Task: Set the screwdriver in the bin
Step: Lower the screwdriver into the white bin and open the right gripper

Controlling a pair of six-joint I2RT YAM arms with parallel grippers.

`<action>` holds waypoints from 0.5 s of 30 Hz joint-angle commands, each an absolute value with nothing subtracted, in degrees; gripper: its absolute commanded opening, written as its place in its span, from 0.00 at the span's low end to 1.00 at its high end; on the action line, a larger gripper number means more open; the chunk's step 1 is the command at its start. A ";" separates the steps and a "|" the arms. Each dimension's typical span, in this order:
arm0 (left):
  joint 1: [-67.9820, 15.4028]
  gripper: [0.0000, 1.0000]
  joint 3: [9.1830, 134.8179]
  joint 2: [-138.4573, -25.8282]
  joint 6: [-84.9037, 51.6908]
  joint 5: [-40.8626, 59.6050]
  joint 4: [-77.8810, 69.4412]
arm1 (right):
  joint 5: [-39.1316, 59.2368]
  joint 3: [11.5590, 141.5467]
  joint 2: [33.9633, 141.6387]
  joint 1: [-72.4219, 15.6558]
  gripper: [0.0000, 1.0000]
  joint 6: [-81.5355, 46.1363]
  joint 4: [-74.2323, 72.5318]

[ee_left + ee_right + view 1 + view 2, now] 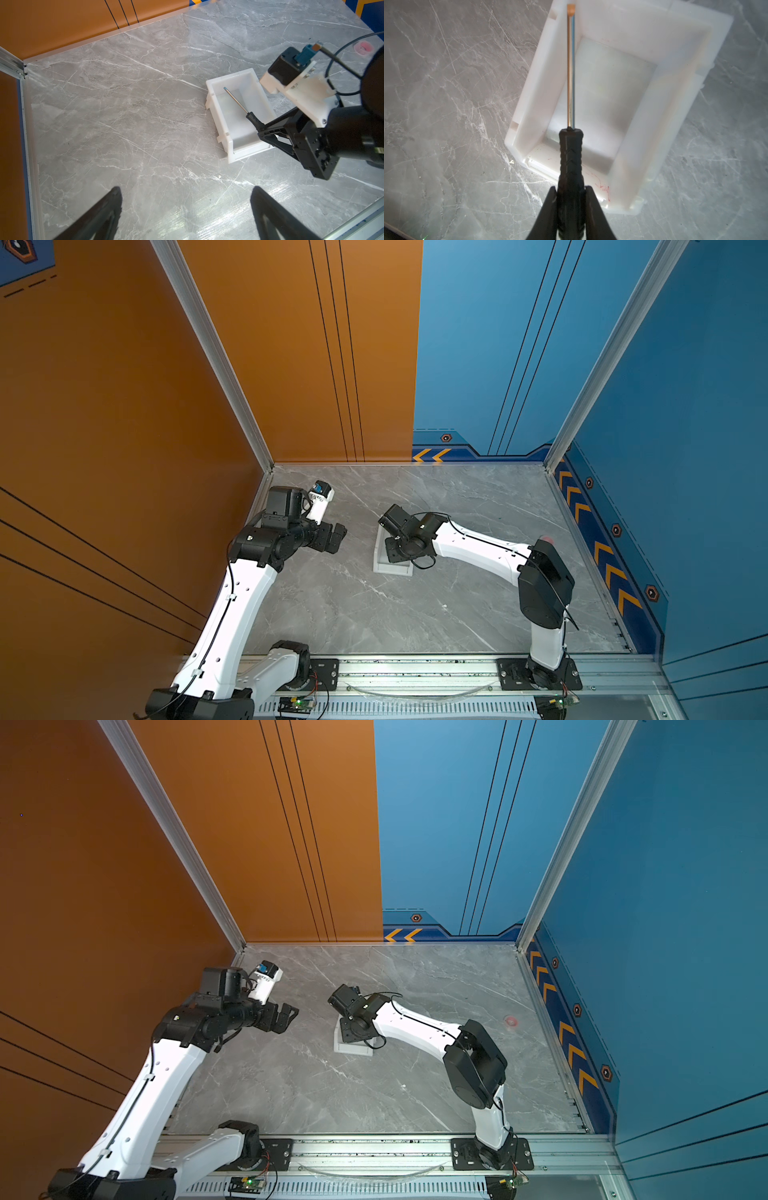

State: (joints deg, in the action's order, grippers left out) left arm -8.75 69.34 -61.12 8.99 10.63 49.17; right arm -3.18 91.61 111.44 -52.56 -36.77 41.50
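My right gripper (571, 188) is shut on the black handle of the screwdriver (571, 158). The thin metal shaft points over the white bin (675, 104), with its tip near the far wall. In the left wrist view the screwdriver (239, 101) hangs slanted over the bin (220, 116), held by the right gripper (261, 131). In both top views the right wrist covers most of the bin (392, 568) (353, 1048), and the screwdriver is hidden. My left gripper (332, 539) (284, 1017) (186, 189) stands open to the left of the bin, with nothing in it.
A small pink disc (510, 1021) (363, 47) lies on the grey marble table to the right of the bin. Orange walls close the left and back left, blue walls the back right and right. A metal rail (415, 672) runs along the front edge.
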 commanded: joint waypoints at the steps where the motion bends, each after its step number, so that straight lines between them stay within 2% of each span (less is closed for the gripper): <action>1: -8.24 0.98 69.96 -60.50 8.05 12.65 49.98 | -3.45 94.53 113.54 -52.37 0.17 -35.40 44.05; 15: -7.80 0.98 69.52 -60.25 7.46 14.02 49.84 | -3.66 97.30 118.48 -51.18 0.18 -34.31 45.72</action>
State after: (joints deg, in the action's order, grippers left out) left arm -8.23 69.34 -61.06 8.32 12.19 49.17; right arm -3.16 96.14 117.89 -51.79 -35.53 43.59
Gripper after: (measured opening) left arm 0.978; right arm 0.207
